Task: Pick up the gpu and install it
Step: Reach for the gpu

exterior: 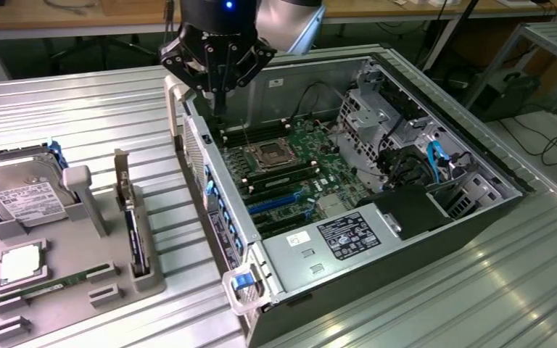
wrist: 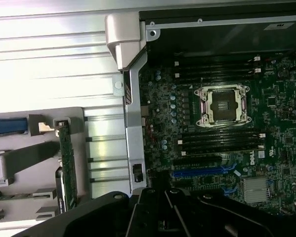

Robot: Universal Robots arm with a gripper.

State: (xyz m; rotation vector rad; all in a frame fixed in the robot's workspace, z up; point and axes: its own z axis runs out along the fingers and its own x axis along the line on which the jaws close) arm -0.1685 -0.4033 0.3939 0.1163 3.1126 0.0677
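The pincer [exterior: 215, 109] is pressed together with nothing in it, hanging tips-down over the wall of the open case [exterior: 394, 290] on the rack side. The gpu [exterior: 130, 225] isn't picked up yet. It's parked on edge in a slot of the grey rack [exterior: 153, 286] beside the case, toward the edge of the counter [exterior: 510, 290] on the exterior view's left, probably so it can be pinched from above. The rack also holds the hard drive [exterior: 22, 192] and a memory stick [exterior: 51, 286], and in the case the board [exterior: 307, 156] lies flat with its blue slots [exterior: 278, 199] bare.
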